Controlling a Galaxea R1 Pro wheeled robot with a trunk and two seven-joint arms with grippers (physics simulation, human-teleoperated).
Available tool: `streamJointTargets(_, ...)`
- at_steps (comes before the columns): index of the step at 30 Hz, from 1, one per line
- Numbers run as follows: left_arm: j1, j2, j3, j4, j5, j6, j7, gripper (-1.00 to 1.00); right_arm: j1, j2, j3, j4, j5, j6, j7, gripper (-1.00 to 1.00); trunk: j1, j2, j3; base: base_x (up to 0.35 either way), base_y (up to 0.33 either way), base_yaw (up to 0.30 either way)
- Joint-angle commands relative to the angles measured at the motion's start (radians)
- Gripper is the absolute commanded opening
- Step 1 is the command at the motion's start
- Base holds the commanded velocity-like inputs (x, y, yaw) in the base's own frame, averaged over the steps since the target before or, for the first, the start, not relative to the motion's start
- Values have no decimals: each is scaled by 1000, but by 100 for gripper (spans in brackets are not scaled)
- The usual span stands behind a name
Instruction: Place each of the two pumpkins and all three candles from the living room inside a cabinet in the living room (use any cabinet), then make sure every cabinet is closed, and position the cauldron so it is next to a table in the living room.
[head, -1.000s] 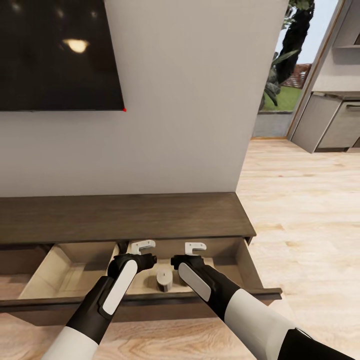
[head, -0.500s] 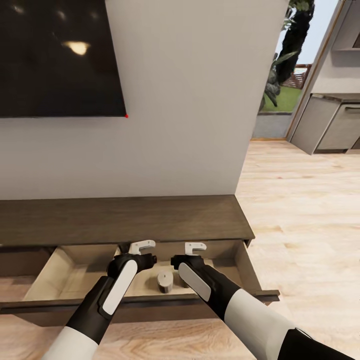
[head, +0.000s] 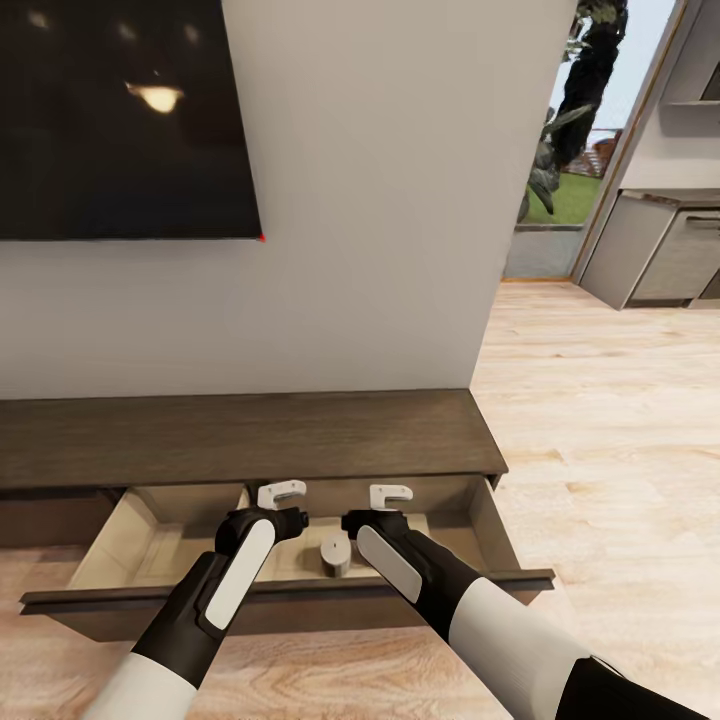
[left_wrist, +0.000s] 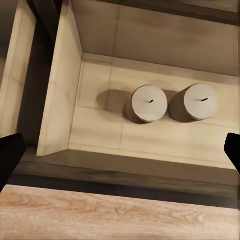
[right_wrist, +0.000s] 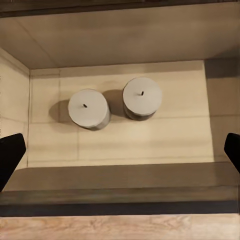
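Head view: long low dark-brown wood cabinet against the pale wall, its wide drawer with light beige insides pulled out below the flat top. Left gripper and right gripper poised side by side above the drawer, white fingers pointing toward the drawer's back. One small stubby pale grey candle upright on the drawer floor, between the two wrists and just nearer than the fingertips. Black wall screen high above; kitchen units far off beyond the right arm.

Left wrist view: two grey candles standing upright, one beside the other, almost touching, straight ahead of the fingers on the beige floor near a wooden divider. Dark fingertips at opposite edges of the picture, so spread wide and empty.

Right wrist view: same pair, and, ahead of the fingers and clear of the dark front rail. Fingertips likewise far apart, gripping nothing.

Judged step: drawer loading under way, two candles in, with no third candle, pumpkin or cauldron seen here. For a clean close: lift both arms clear of the drawer, press the front rail squarely and slowly, avoid toppling the candles, keep fingers outside the gap.
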Motion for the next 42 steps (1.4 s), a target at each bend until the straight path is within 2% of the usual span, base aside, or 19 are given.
streamJointTargets(1,-1,0,-1,-1,11,1,11,100,-1,0,2,-1,-4,4,-7,100,-4,7,2,-6,2,0)
streamJointTargets(7,-1,1,-1,-1,11,1,11,100,-1,0,2,-1,-3,4,-7,100,-27,49,21,-28,2,0)
streamJointTargets(17,-1,1,22,-1,11,1,11,100,-1,0,2,-8,-3,1,-7,100,-65,119,52,-128,26,-21)
streamJointTargets(29,-1,2,23,-1,10,1,11,100,-1,0,2,-8,-3,2,-7,100,-111,203,90,-103,26,-261)
streamJointTargets(42,-1,2,23,0,10,1,11,100,-1,0,2,-8,-3,2,-7,100,-161,294,132,-5,1,-279)
